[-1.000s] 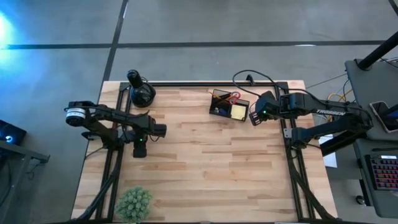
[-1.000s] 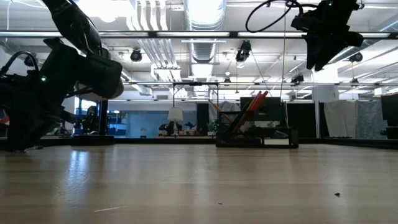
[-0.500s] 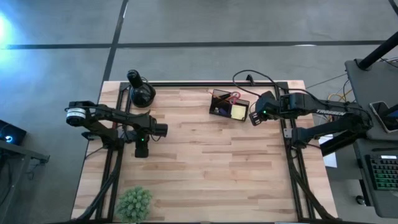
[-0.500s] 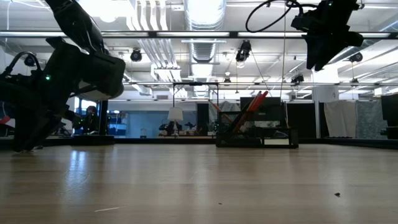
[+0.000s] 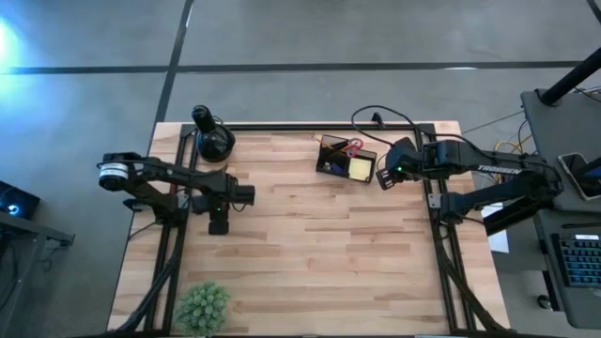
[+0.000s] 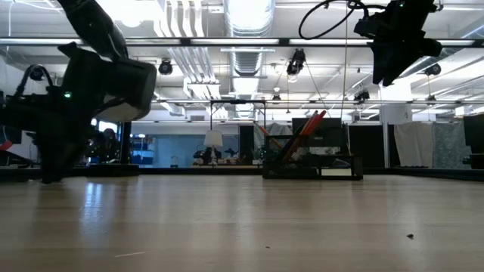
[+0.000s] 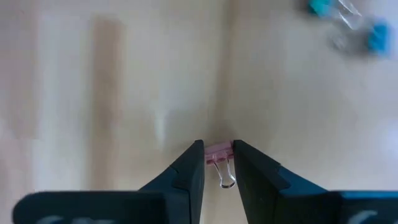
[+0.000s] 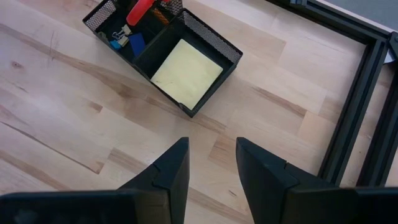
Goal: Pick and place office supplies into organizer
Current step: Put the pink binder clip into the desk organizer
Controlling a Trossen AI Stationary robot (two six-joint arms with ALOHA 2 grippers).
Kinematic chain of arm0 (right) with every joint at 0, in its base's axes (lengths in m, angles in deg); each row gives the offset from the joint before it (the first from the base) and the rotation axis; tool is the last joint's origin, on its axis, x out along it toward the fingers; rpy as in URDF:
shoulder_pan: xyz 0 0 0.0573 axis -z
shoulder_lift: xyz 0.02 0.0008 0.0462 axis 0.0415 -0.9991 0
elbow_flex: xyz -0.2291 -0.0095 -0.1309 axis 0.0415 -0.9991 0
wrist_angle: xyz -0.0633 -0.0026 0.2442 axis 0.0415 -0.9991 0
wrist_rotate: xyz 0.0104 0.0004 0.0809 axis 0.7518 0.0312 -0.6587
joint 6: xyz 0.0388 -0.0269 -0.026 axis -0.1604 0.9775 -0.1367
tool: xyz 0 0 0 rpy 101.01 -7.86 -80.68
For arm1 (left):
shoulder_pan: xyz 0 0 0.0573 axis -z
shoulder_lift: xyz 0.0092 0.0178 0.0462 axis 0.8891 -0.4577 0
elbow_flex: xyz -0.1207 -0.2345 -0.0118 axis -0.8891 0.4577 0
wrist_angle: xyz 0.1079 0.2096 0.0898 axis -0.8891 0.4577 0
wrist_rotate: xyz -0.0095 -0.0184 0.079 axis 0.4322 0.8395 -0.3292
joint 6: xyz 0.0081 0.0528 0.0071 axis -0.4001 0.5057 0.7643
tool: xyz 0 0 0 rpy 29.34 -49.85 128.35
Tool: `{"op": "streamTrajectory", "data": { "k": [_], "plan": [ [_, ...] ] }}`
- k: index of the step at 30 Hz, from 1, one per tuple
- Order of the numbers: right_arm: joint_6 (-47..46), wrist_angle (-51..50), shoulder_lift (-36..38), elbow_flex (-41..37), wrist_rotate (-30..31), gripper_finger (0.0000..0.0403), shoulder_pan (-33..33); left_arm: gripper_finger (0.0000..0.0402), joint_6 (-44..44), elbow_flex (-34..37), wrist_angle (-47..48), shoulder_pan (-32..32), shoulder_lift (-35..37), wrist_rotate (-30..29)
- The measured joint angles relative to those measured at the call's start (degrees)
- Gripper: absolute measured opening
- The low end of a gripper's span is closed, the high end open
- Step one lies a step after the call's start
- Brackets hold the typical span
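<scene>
small pink binder clip with silver wire loops, pinched between the left gripper fingertips, loop end pointing back toward the wrist. the clip is too small to make out from overhead; the left gripper sits over the left part of the wooden table, pointing down, low over the wood in the low view. jaws narrow, closed on the clip. two blurred blue-tipped items lie on the wood further off in the left wrist view, can't tell what they are. organizer is a black mesh box at the back of the table, right of centre, with divided compartments. square yellow sticky-note pad lies flat in the big compartment; the next compartment holds small blue pieces, and red scissors handles stick up at the back. in the low view red and orange sticks lean out of it. right gripper hovers just beside the organizer's right end, raised above the table, fingers partly apart and holding nothing. round black object with a knob sits at the back left, small green plant at the front left.
</scene>
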Motion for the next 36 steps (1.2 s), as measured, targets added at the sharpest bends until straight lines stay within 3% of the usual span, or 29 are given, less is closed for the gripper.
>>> {"op": "streamTrajectory", "data": {
  "k": [17, 21, 30, 36],
  "plan": [
    [0.0, 0.0, 0.0, 0.0, 0.0, 0.0123, 0.0, 0.0068, 2.1, -10.8, -1.7, 0.0, 1.5, -10.6],
    [0.0, 0.0, 0.0, 0.0, 0.0, 0.0123, 0.0, 0.0062, 7.7, -12.8, -3.8, 0.0, 1.5, -12.2],
    [0.0, 0.0, 0.0, 0.0, 0.0, 0.0123, 0.0, 0.0028, 25.2, -14.6, -15.5, 0.0, 1.8, -19.2],
    [0.0, 0.0, 0.0, 0.0, 0.0, 0.0123, 0.0, 0.0031, 31.0, -15.3, -31.8, -0.4, 1.9, -22.7]
  ]
}}
